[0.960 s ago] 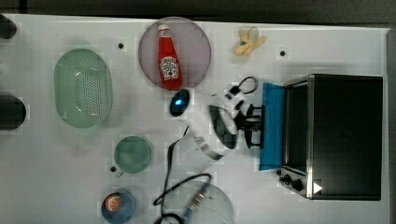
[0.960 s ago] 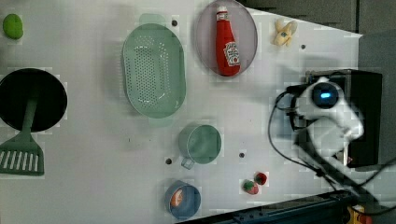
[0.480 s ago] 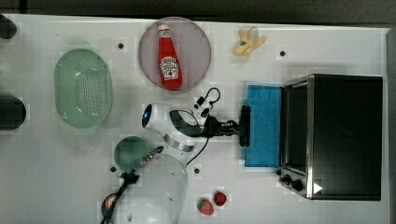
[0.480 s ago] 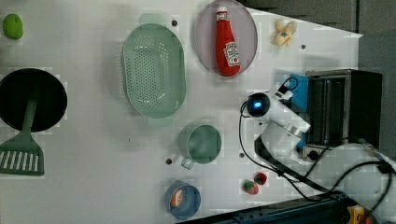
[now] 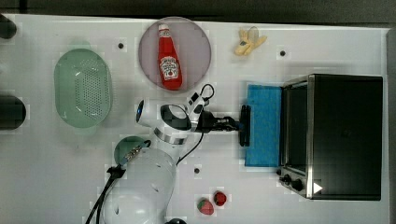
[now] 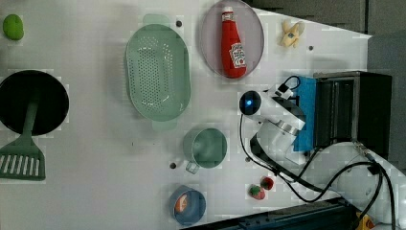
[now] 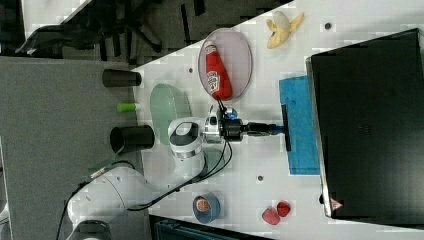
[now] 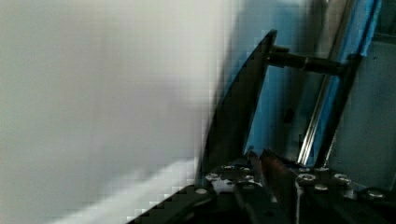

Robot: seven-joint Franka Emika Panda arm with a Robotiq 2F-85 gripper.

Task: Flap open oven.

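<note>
Oven door seemingly flat, leftward.

Light was even and bright over the white table, which looked nearly washed out in the top view and the left view. Shadows were soft and short, a faint one beside the colander. All the pictures were blocky, with smeared edges. In the wrist view the pale surface was a featureless blur, and the door and its handle were dim and soft.
</note>
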